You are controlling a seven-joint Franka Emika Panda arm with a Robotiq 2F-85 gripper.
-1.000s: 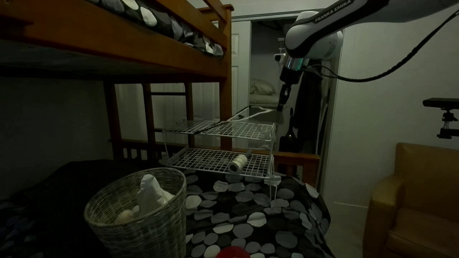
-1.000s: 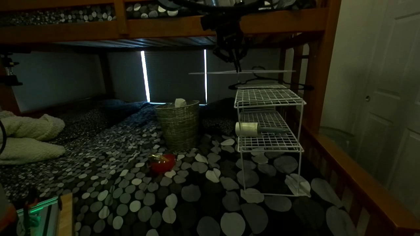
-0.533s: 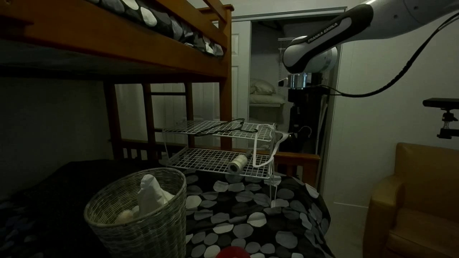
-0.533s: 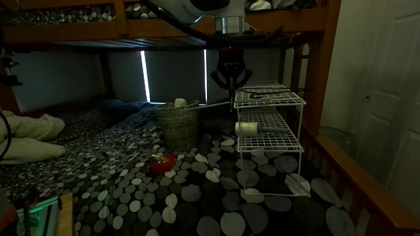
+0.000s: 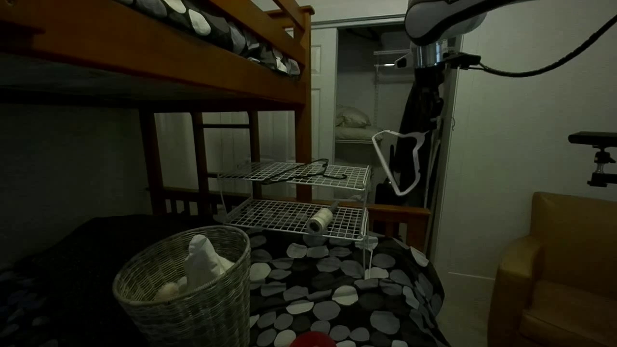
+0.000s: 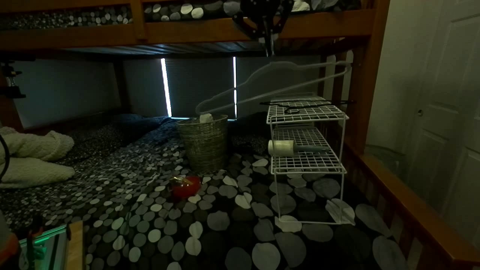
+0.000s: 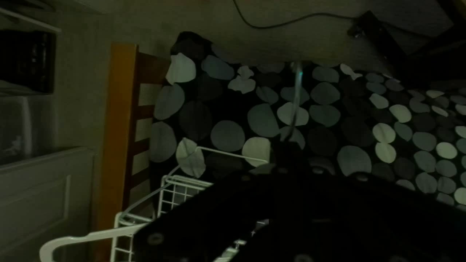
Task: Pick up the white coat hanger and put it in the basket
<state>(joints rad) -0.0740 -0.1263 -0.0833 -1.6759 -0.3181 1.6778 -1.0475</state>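
Claw (image 6: 269,48) pinched together on white hanger (image 6: 278,91); hanger in air, outside basket (image 6: 204,146), neck upward. In an exterior view, long axis slants, left end low, right high. Count: 1 white hanger, 1 black hanger (image 6: 307,102), 1 basket, 1 rack (image 6: 309,120).

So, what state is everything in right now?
White coat hanger: hanging tilted in the air.
Pincer: closed, holding that hanger up.
Basket: upright, pale things inside.
Wire rack: standing upright.
Black hanger: lying on top of the rack.
Lint roller: lying on the lower shelf.
Red bowl: holding something unclear.
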